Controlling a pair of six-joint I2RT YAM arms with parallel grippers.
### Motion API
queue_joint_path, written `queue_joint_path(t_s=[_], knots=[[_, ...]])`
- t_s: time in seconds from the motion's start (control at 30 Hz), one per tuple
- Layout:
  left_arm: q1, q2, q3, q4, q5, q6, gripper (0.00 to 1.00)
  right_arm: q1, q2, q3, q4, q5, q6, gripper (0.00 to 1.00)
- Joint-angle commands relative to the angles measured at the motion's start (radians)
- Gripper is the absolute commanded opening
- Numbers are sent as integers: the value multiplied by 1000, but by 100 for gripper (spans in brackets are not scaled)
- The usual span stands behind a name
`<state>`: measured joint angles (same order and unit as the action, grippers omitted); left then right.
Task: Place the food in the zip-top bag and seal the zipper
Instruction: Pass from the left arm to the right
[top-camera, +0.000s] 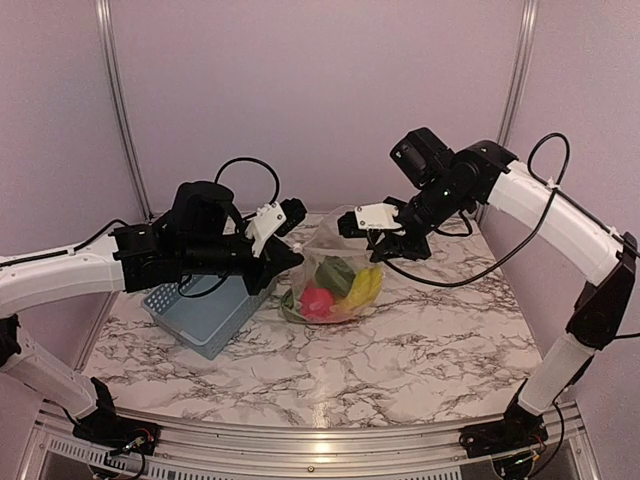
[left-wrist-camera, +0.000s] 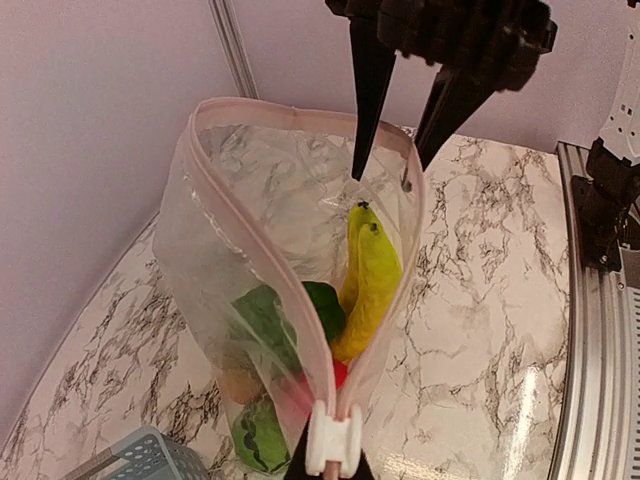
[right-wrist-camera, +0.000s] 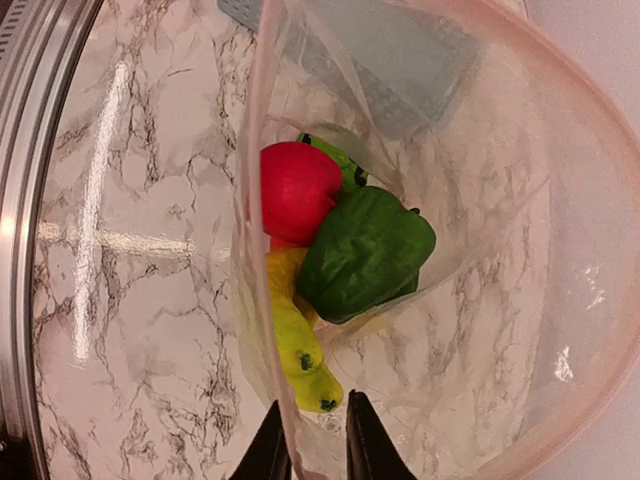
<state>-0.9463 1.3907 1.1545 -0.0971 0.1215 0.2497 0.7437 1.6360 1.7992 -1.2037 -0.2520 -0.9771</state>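
Gaping at center frame, the bag (top-camera: 330, 280) holds fruit (top-camera: 335, 288), left hand (top-camera: 290, 252) (top-camera: 385, 238) clenched on its rim, right hand closing on it; bare desk (top-camera: 400, 350) below.

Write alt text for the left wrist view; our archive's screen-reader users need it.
A clear zip-top bag hangs open over a marbled table, its pinkish zipper unsealed with the white slider at the near end. Inside lie a yellow banana, green pieces and something red. The right gripper is closing on the far rim.

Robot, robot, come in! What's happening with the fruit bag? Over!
Left gripper shut on zipper slider end. Right gripper closing on bag far end. Food inside, mouth open. Nothing blocking.
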Motion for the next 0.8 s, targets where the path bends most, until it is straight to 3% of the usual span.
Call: queue_joint_path(t_s=[0.0, 0.07, 0.3, 0.43, 0.5, 0.77], knots=[[8, -80, 7, -22, -28, 2, 0, 9, -10, 11, 50, 147, -13, 9], [11, -93, 0, -12, -39, -10, 0, 9, -16, 35, 28, 165, -30, 0], [16, -80, -15, 7, -63, -45, 1, 8, -42, 89, -10, 179, -12, 0], [16, -60, -53, 101, -67, -104, 32, 8, -56, 36, -3, 171, 12, 0], [17, -55, -94, 193, -55, -141, 41, 8, -52, 33, 2, 152, 38, 0], [17, -35, -171, 388, -25, -179, 42, 9, -24, 73, -3, 116, 92, 0]])
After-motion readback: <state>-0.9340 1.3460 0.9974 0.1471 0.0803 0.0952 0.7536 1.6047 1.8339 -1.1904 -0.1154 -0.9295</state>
